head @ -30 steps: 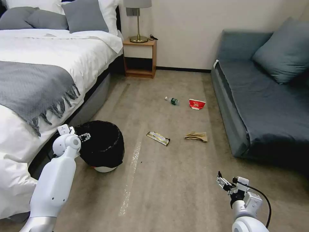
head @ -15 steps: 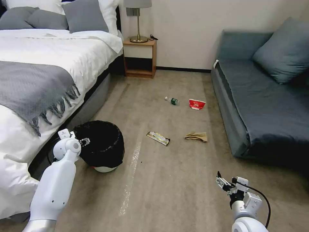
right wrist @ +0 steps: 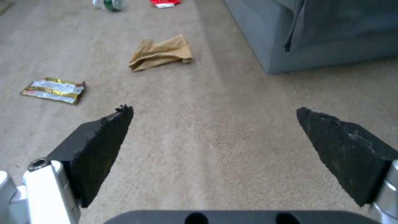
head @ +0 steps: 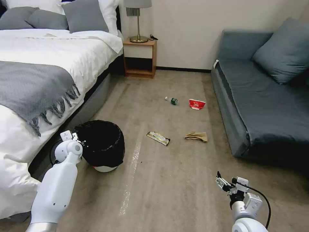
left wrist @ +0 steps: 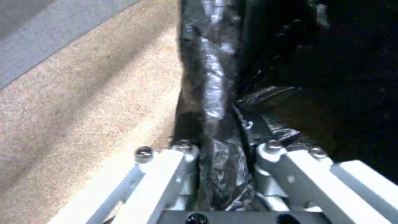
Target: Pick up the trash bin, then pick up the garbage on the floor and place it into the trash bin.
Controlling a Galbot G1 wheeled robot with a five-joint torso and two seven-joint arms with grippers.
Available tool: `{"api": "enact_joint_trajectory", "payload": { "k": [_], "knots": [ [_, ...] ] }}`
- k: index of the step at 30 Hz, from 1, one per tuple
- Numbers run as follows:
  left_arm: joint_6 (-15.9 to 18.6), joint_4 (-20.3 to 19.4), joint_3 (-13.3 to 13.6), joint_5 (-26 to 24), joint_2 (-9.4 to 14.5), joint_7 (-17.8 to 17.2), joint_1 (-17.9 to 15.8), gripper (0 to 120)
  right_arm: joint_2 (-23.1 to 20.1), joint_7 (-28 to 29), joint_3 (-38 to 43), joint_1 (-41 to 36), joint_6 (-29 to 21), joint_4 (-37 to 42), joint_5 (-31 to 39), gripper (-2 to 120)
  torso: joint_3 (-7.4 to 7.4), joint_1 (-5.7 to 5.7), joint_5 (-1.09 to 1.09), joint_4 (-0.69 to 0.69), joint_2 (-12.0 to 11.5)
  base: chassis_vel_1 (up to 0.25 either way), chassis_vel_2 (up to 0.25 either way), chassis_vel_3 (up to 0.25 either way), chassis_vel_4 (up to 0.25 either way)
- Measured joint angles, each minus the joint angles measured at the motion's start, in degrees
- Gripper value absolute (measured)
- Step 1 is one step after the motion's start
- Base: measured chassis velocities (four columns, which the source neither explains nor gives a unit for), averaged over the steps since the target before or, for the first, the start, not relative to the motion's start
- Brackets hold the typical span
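the left gripper (left wrist: 226, 146) has its jaws closed tight on the rim of the trash bin (head: 103, 145), with the crinkly black bag squeezed between them. one jaw is on the outside of the rim and the other is on the inside. the bin sits on the floor (head: 167, 180) right next to the bed (head: 48, 74), with its pale bottom touching the carpet. in the head view the left gripper (head: 80, 141) is at the bin's edge on the bed side.

the right gripper (right wrist: 215, 137) has its jaws wide open and holds nothing. it hangs low over the bare carpet, near the robot, well away from the bin. in the head view the right gripper (head: 223, 183) is down at the bottom.

the garbage is on the floor between the bed and the sofa (head: 260, 106). the gold wrapper (head: 158, 138) is closest to the bin. the brown paper (head: 196, 136) lies beside it, nearer the sofa. the little bottle (head: 172, 100) and the red carton (head: 196, 104) lie close together, farther off toward the wall.
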Motion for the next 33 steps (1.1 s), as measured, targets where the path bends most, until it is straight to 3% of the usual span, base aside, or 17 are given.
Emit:
{"api": "enact_joint_trajectory", "payload": {
  "k": [3,13,17,19,27,30,33],
  "knots": [
    [0.01,-1.09,-0.45,1.47,0.03,1.09,0.52,3,0.05,-0.08,-0.09,-0.06,0.01,0.15,0.16,100,0.00,0.00,0.00,-0.02,0.00,0.000,0.000,0.000,0.000],
    [0.02,-4.02,-1.44,5.17,0.27,2.21,2.18,3,0.10,-0.91,-0.11,-0.10,0.18,0.82,1.22,100,0.00,0.00,0.00,0.00,0.00,0.000,0.000,0.000,0.000],
    [0.03,-5.50,-2.15,11.05,0.07,3.67,3.45,3,0.10,-1.25,-0.01,-0.12,0.24,0.86,1.40,100,0.00,0.00,0.00,-0.01,0.00,0.000,0.000,0.000,0.000],
    [0.03,-7.72,-2.86,17.13,-0.02,4.86,5.22,3,0.10,-1.57,0.05,-0.25,0.25,1.00,1.46,100,0.00,0.00,0.01,0.00,0.00,0.000,0.000,0.000,0.000],
    [-0.58,-15.92,-3.38,20.13,0.93,5.70,10.97,2,0.12,-1.80,0.01,-0.30,-2.91,2.44,4.38,100,0.00,0.00,0.00,0.00,0.00,0.000,0.000,0.000,0.000],
    [-1.71,-21.42,-4.52,21.92,2.07,6.85,14.71,2,0.22,-1.85,-0.05,-0.17,-3.33,2.54,4.36,100,0.00,0.00,0.00,0.00,0.00,0.000,0.000,0.000,0.000],
    [-2.67,-23.89,-5.92,23.19,2.56,7.47,16.82,2,0.27,-2.07,-0.21,-0.21,-3.07,2.15,3.93,100,0.00,-0.01,0.01,0.00,0.00,0.000,0.000,0.000,0.000]
  ]
}}
